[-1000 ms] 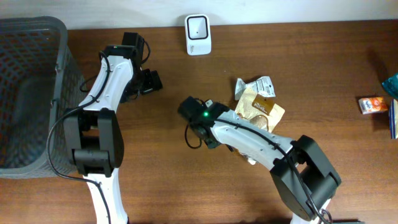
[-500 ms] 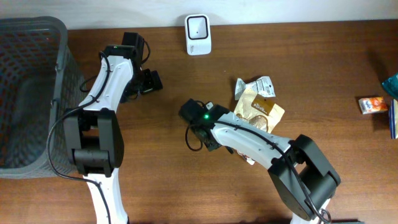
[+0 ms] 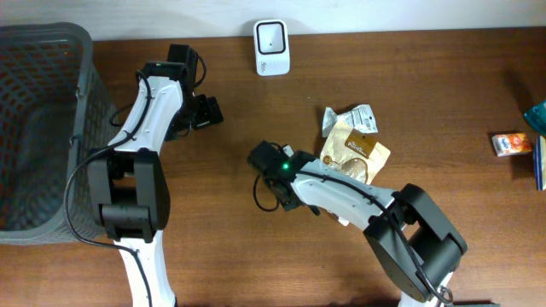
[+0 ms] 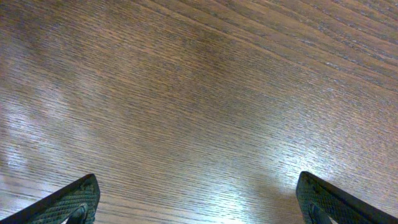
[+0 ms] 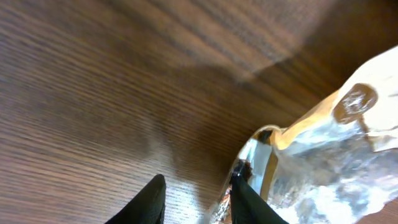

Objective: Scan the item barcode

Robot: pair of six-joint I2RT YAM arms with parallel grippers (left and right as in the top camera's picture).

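Left gripper point(image 4: 202, 202): my jaws stand at full spread, low over the bare wooden table point(image 4: 199, 93), gripping nothing.

Right gripper point(image 5: 198, 200): my jaws are parted to a narrow gap, with wood grain and a packet's edge showing between the fingers. I have no hold on anything.

The gold snack packet point(image 3: 357, 155) lies flat on the table right of centre, partly under my right arm. In the right wrist view its crinkled clear-and-gold edge reaches in between the two fingers. I cannot tell whether they touch it.

A crumpled silver wrapper point(image 3: 362, 118) lies against the packet's far side.

The white barcode scanner point(image 3: 271, 47) stands at the table's far edge, well apart from the packet.

A grey mesh basket point(image 3: 43, 128) sits at the left edge and a small orange box point(image 3: 510, 143) at the far right.
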